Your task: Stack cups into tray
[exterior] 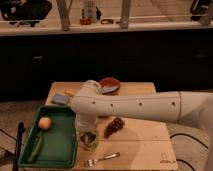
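Below my white arm (135,106), my gripper (89,134) hangs over the light green cup (89,141), finger spread unreadable. Dark green tray (60,150) just left. Metal cup unseen; arm hides the tabletop behind.

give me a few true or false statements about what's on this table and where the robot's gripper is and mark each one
1. The tray holds a round orange fruit and a long green vegetable. True.
2. The gripper is down at the green cup, just right of the tray. True.
3. The fork lies inside the tray. False: it lies on the table, near the front edge.
4. The grapes sit in the brown bowl. False: they lie on the table, in front of the arm.
5. The blue-grey block is behind the tray. True.
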Tool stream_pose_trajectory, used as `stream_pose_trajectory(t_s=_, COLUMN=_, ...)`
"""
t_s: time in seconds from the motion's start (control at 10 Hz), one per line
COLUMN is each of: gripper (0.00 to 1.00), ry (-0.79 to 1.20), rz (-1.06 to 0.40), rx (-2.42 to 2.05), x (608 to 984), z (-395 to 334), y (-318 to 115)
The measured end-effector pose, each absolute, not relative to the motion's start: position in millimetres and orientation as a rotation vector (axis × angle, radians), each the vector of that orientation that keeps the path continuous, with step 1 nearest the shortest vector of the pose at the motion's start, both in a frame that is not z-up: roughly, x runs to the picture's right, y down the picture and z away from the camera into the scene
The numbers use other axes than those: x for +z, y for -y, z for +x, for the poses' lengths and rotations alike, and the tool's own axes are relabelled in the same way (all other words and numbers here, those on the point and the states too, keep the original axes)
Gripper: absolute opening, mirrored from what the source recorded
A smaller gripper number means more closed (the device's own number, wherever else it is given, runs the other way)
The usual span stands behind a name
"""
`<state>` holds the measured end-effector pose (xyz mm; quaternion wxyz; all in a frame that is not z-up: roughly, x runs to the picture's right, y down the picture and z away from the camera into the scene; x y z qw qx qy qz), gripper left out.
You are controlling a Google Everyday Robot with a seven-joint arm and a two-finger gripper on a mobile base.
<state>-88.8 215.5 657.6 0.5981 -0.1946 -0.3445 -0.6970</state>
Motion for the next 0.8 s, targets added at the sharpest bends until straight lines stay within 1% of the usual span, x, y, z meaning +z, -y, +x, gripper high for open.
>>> stream_pose_trajectory(t_s=0.2, gripper=0.73, ry=0.806, rz=-0.454, rx=-1.607, x=661.5, z=-87.7, y=-216.9)
stream_pose_trajectory(t_s=0.3, gripper=0.79, ry=0.808, rz=-0.453, rx=-1.604, x=662.6, z=-88.0, y=-217.2)
stream_pose_trajectory(t_s=0.8, gripper=0.80, ry=0.816, rz=-0.451, rx=-1.605, x=665.7, z=-88.2, y=-218.5)
